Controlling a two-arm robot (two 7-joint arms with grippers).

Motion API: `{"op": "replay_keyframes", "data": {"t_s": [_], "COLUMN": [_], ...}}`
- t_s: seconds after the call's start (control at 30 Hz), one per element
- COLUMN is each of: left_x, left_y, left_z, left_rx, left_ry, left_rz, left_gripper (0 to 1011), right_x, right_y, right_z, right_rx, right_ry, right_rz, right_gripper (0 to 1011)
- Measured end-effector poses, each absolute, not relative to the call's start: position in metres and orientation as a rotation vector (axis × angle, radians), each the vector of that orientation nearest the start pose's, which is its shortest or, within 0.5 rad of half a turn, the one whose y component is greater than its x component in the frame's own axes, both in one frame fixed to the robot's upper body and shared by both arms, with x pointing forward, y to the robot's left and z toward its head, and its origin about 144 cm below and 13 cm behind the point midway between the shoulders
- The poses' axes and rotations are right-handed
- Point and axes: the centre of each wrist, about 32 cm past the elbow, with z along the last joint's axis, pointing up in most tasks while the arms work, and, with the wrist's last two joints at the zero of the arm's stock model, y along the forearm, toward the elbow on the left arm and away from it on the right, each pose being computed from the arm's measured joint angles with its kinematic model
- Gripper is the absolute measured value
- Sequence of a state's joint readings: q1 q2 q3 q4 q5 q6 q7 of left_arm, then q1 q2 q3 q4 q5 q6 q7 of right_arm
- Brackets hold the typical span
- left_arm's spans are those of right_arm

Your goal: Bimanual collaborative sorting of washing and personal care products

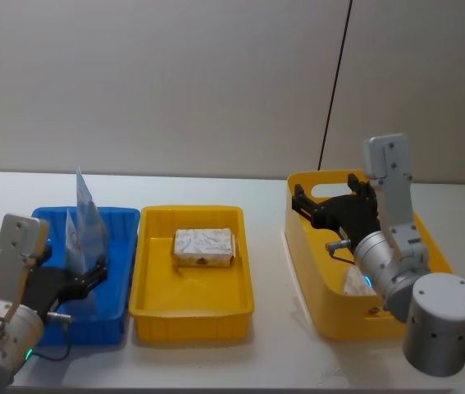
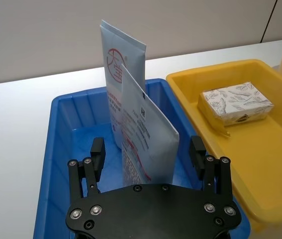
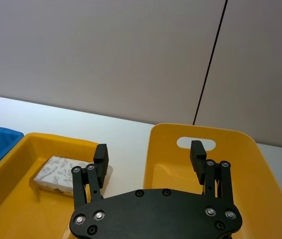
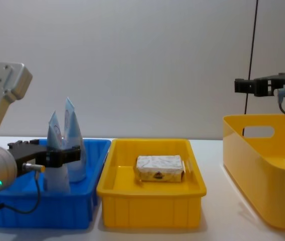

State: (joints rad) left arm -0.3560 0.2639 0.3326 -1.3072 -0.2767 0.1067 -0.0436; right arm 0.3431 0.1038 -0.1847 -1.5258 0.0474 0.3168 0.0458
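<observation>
Two tall pale-blue refill pouches stand in the blue bin [image 1: 129,217]: the rear pouch [image 2: 120,64] with a red circular logo, and the nearer pouch [image 2: 148,134] in front of it. My left gripper [image 2: 147,149] is open, with its fingers on either side of the nearer pouch and not touching it; it also shows at the bin's near side [image 1: 93,275]. A white marbled wrapped block [image 1: 204,247] lies in the shallow yellow tray [image 1: 191,212]. My right gripper [image 1: 326,197] hangs open and empty over the deep yellow bin [image 1: 302,242]. A small white packet [image 1: 353,283] lies inside that bin.
The three containers stand in a row on the white table [image 1: 265,353], blue at the left and the deep yellow bin with a handle slot [image 3: 195,143] at the right. A grey wall rises behind the table. A bare strip of table separates the tray from the deep bin.
</observation>
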Motion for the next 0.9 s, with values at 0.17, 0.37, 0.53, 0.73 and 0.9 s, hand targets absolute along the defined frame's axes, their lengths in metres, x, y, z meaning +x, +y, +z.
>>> {"op": "replay_keyframes", "data": {"t_s": [0.17,0.37,0.53,0.73,0.9], "left_x": [0.555,0.561,0.565,0.568,0.569], "left_y": [0.226,0.225,0.224,0.222,0.222], "left_z": [1.171,1.168,1.167,1.167,1.166], "left_rx": [0.145,0.166,0.182,0.193,0.195], "left_ry": [0.011,0.011,0.012,0.011,0.006], "left_rz": [1.293,1.299,1.308,1.313,1.313], "left_gripper": [989,845,716,516,377], "right_x": [0.542,0.542,0.542,0.542,0.542], "right_y": [-0.200,-0.200,-0.200,-0.200,-0.200], "right_z": [1.247,1.247,1.247,1.247,1.247], "right_rx": [-0.115,-0.115,-0.115,-0.115,-0.115], "right_ry": [-0.061,-0.061,-0.061,-0.061,-0.061], "right_rz": [-1.372,-1.372,-1.372,-1.372,-1.372], "right_gripper": [1004,1004,1004,1004,1004]}}
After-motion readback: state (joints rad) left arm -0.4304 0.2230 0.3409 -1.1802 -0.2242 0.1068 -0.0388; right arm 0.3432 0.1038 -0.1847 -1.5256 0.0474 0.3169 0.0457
